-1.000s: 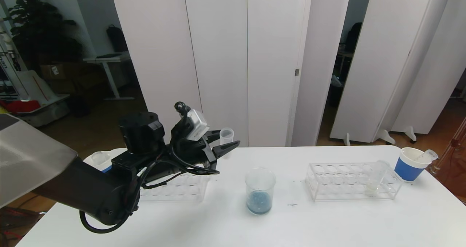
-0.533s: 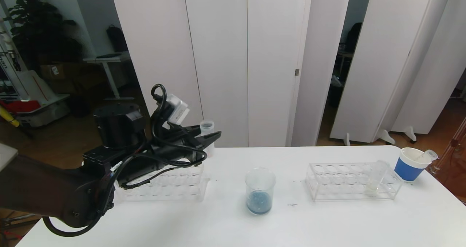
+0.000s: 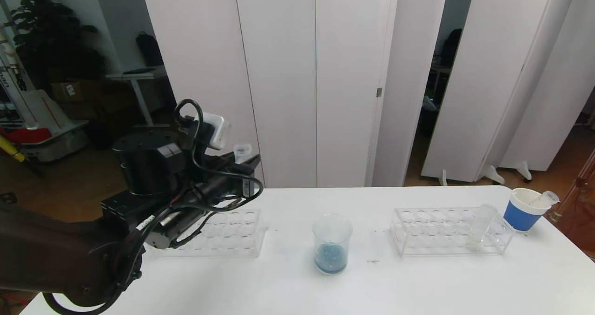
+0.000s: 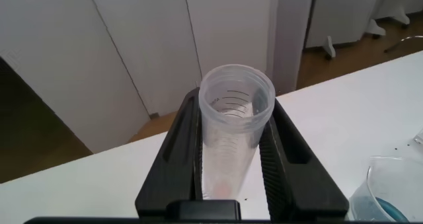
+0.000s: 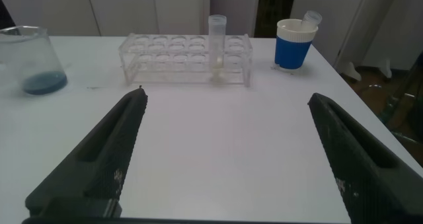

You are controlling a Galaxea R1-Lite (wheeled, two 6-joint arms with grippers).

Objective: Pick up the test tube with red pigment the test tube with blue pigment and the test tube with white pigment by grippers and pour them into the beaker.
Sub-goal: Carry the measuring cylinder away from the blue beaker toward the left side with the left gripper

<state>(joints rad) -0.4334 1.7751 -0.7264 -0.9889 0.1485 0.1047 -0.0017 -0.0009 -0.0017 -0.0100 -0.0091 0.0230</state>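
Observation:
My left gripper [image 3: 247, 162] is shut on a clear test tube [image 4: 234, 118] and holds it upright above the left end of the table, over the left rack [image 3: 223, 233]. Only a faint reddish trace shows at that tube's bottom. The beaker [image 3: 331, 243] stands mid-table with blue pigment in it. The test tube with white pigment [image 3: 479, 229] leans in the right rack [image 3: 441, 231]. No test tube with blue pigment is in view. My right gripper [image 5: 228, 98] hangs open and empty over bare table on the near side of the right rack; the head view does not show it.
A white cup with a blue band [image 3: 524, 209] stands at the table's far right corner with an empty tube leaning in it. The right wrist view also shows the beaker [image 5: 30, 59] and this cup [image 5: 294, 45]. White panels stand behind the table.
My left arm has swung left and back, away from the beaker, carrying the tube with it to above the left rack. The right side has not changed.

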